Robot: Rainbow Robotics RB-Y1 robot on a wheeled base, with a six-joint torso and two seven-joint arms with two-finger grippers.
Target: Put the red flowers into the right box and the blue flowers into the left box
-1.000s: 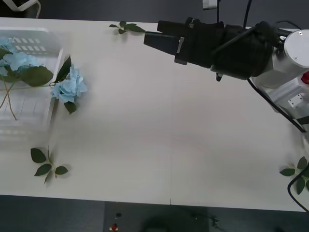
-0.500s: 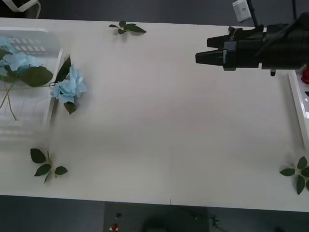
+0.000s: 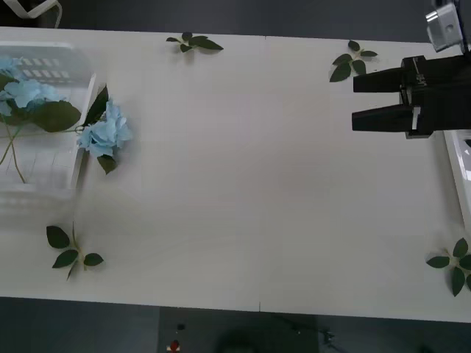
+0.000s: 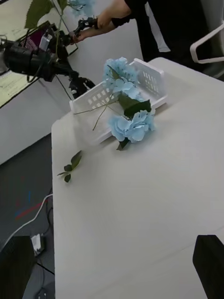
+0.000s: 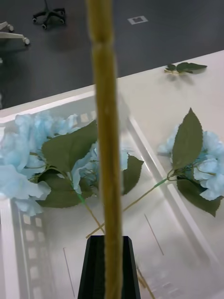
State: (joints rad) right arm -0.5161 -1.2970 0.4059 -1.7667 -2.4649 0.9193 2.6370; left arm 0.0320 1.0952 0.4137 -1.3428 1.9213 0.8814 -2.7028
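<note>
Right claw (image 3: pixel 352 101) spread above the table's right side; left claw (image 5: pixel 108 261) pinches a stem (image 5: pixel 105 140).

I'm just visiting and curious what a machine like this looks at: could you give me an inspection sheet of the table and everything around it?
Surface: white table.
Job's things: blue flowers lie in the left box; one blue flower has its head outside that box's rim; the right box shows its edge.
Clutter: four leaf sprigs near the table's edges.
Grippers: right gripper open, over the table's right side; left gripper shut on a stem, above the left box.
Cables: white cable on the floor.
Surroundings: office chair, dark floor.
</note>
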